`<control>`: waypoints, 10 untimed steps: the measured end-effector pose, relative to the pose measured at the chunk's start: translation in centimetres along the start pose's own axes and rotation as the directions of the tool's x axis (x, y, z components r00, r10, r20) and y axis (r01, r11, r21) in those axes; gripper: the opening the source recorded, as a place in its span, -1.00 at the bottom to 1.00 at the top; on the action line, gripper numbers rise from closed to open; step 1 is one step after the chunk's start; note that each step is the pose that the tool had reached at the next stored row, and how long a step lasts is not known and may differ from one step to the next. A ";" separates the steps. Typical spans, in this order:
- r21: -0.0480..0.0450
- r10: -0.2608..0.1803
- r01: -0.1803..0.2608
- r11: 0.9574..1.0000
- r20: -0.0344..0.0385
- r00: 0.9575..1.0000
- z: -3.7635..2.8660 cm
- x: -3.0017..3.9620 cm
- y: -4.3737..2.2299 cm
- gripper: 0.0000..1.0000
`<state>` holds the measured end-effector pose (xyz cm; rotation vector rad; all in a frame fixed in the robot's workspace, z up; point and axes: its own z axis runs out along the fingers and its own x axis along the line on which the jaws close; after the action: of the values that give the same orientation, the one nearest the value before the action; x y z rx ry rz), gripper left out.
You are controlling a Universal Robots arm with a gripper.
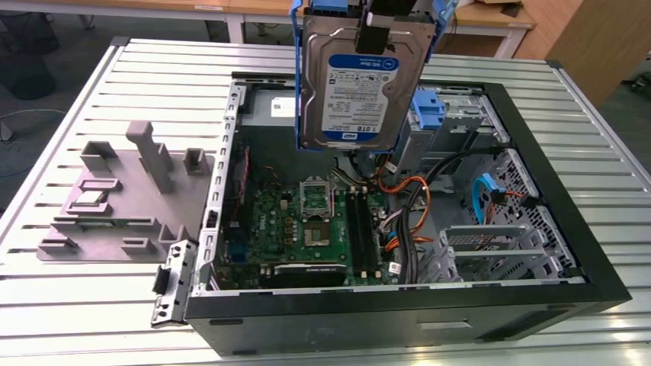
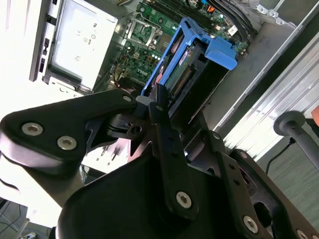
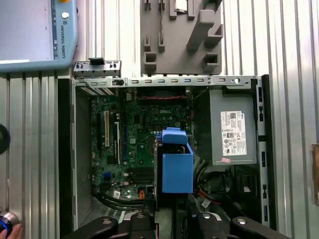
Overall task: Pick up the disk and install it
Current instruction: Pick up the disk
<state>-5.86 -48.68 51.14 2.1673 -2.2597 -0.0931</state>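
Observation:
The disk (image 1: 356,84), a silver drive with a blue-and-white label in a blue carrier frame, hangs upright high above the open computer case (image 1: 569,252). My gripper (image 1: 376,30) is shut on its upper end. In the second wrist view the black fingers (image 2: 159,102) clamp the blue carrier, and the disk (image 2: 185,64) points down toward the motherboard (image 2: 149,50). In the first wrist view the disk (image 3: 177,172) shows end-on over the case's middle, in front of my gripper (image 3: 172,211).
A bare blue bracket (image 1: 428,107) sits in the drive bay at the case's far side. A metal drive cage (image 1: 489,248) and cables fill the exterior view's right. A grey power supply (image 3: 232,132) lies in the case. A grey fixture (image 1: 122,198) stands on the slatted table (image 1: 61,305).

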 end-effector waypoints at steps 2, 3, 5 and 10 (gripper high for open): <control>0.000 0.000 0.000 1.000 0.000 1.000 0.00 0.09 -0.01 -0.30; 0.000 0.000 0.000 1.000 0.000 1.000 0.00 0.15 -0.01 -0.30; 0.000 0.000 0.000 1.000 0.000 1.000 -0.01 0.29 -0.02 -0.30; 0.000 0.000 0.000 1.000 0.000 1.000 -0.03 0.70 -0.03 -0.30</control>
<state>-5.85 -49.38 51.14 2.1673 -2.2595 -0.0930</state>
